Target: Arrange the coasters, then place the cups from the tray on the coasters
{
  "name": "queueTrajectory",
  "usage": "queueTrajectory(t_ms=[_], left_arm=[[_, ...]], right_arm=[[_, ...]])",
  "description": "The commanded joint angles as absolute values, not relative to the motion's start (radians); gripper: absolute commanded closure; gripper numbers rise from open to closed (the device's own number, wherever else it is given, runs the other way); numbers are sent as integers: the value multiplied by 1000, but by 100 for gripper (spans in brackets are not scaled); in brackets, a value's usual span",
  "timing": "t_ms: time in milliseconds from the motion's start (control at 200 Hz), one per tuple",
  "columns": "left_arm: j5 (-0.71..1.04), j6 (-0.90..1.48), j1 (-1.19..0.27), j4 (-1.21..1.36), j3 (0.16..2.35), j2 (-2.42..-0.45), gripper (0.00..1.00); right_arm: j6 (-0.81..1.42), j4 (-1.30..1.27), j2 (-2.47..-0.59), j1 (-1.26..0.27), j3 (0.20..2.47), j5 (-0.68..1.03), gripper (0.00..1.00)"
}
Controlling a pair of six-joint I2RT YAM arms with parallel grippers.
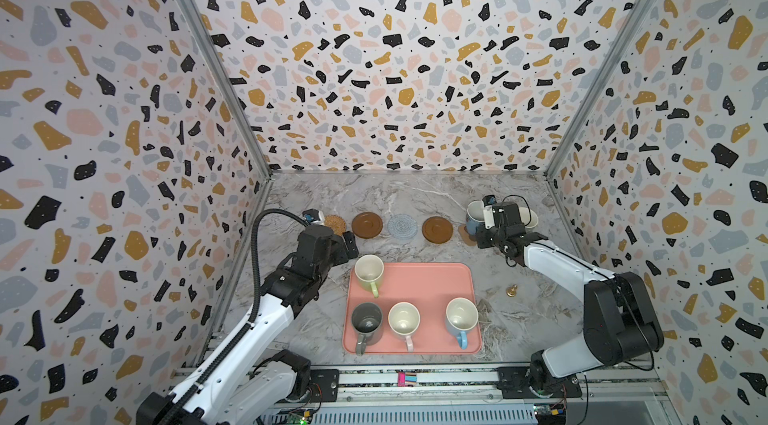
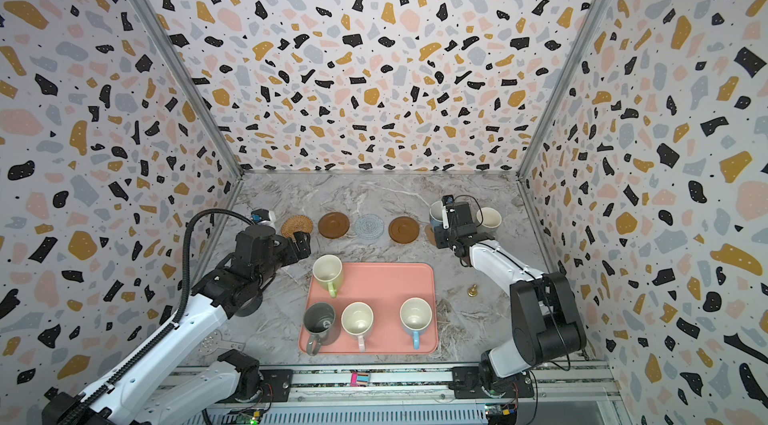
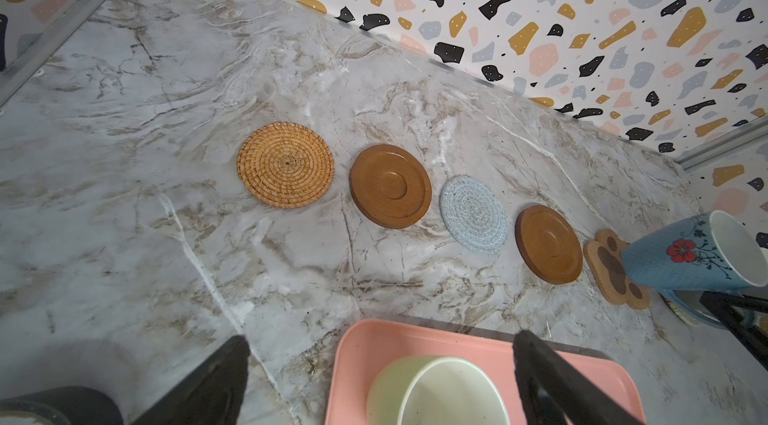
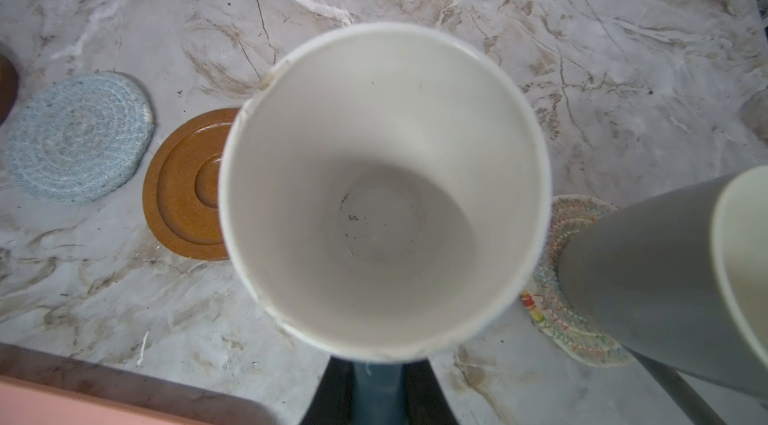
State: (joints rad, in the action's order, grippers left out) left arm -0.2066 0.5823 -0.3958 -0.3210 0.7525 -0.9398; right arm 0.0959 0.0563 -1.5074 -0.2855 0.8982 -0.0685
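Coasters lie in a row behind the tray [image 1: 424, 281]: tan woven [image 1: 334, 224], brown wooden [image 1: 367, 224], blue-grey woven [image 1: 402, 226], brown wooden [image 1: 437, 229], and a paw coaster [image 3: 611, 265]. My right gripper [image 4: 376, 377] is shut on the handle of a flowered blue cup [image 1: 475, 217], which is over the paw coaster; whether they touch is unclear. A light grey cup [image 4: 648, 277] stands on the cream woven coaster [image 4: 552, 277]. The tray holds light green [image 1: 369, 273], dark grey [image 1: 367, 321], pale pink [image 1: 404, 319] and blue [image 1: 461, 317] cups. My left gripper [image 3: 380, 356] is open above the tray's far left corner, by the green cup.
A small brass bell-like object [image 1: 511, 290] sits on the marble table to the right of the tray. Patterned walls close in the back and both sides. The arms' base rail [image 1: 415, 379] runs along the front edge.
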Motion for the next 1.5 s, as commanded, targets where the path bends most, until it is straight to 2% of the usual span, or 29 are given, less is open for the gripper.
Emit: queueTrajectory(t_ms=[0, 1492], left_arm=[[-204, 586, -399, -310, 750, -924, 0], [-210, 588, -399, -319, 755, -918, 0]], right_arm=[[67, -12, -1498, -275, 923, -52, 92], [74, -75, -1544, -226, 880, -28, 92]])
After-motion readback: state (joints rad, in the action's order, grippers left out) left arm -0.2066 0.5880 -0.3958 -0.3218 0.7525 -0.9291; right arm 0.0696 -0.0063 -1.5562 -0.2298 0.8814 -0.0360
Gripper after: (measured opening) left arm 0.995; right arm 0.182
